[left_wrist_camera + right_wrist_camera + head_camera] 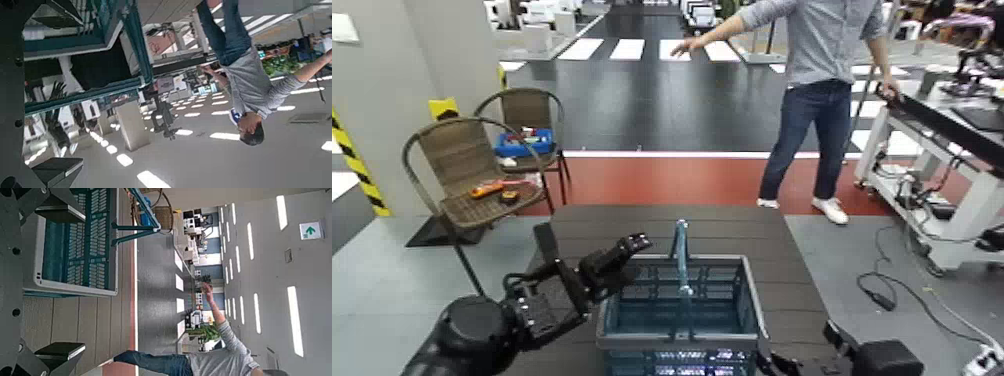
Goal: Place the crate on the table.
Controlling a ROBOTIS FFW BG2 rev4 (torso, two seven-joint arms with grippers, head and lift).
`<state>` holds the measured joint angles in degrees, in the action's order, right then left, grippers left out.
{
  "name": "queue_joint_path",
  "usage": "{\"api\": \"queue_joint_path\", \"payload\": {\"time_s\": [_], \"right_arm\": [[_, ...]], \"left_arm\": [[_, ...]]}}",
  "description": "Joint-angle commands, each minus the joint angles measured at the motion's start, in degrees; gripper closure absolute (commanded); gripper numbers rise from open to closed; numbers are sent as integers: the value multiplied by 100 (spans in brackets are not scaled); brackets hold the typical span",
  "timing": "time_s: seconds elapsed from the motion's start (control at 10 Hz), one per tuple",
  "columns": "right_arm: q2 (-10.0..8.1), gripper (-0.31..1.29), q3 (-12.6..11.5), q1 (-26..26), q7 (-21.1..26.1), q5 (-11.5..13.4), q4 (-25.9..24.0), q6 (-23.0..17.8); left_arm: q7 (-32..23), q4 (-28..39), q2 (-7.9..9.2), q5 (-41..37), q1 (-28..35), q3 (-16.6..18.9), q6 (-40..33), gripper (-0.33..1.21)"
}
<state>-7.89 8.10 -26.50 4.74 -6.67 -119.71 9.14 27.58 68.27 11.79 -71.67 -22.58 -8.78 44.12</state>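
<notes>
Head view shows my crate resting on the tabletop, both grippers' fingers spread wide beside it, releasing.

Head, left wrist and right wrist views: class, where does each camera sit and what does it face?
Head: above, facing down over the crate on the table; left gripper beside the crate.
Left wrist: beside the crate, facing outward at a person.
Right wrist: facing the crate; fingers show.
Shared: crate, person.
</notes>
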Motion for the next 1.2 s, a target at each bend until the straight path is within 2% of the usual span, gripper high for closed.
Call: {"api": "queue_joint_path", "payload": {"time_s": [0.1, 0.3, 0.5, 0.7, 0.9, 1.0, 1.2], "right_arm": [[24, 15, -37, -22, 0, 8, 9, -17], [33, 15, -72, -49, 0, 8, 0, -43], [33, 15, -90, -66, 0, 8, 0, -61], [33, 15, -107, -75, -8, -1, 35, -122], [15, 15, -116, -84, -8, -27, 70, -193], [15, 15, -125, -93, -8, -45, 97, -237], [15, 15, -133, -101, -8, -62, 123, -289]], "left_arm": [[-271, 1496, 69, 1595, 913, 439, -1380, 10], [-877, 2445, 25, 2465, 1801, 685, -2487, 10], [-1282, 2999, -221, 3555, 2539, 914, -3481, 10], [-1396, 3043, -300, 4311, 3058, 852, -4667, 10], [-1765, 3166, -370, 5040, 3717, 826, -5485, 10], [-2002, 3280, -432, 5392, 4033, 835, -5678, 10], [-2055, 3298, -502, 5937, 4350, 835, -5898, 10]]}}
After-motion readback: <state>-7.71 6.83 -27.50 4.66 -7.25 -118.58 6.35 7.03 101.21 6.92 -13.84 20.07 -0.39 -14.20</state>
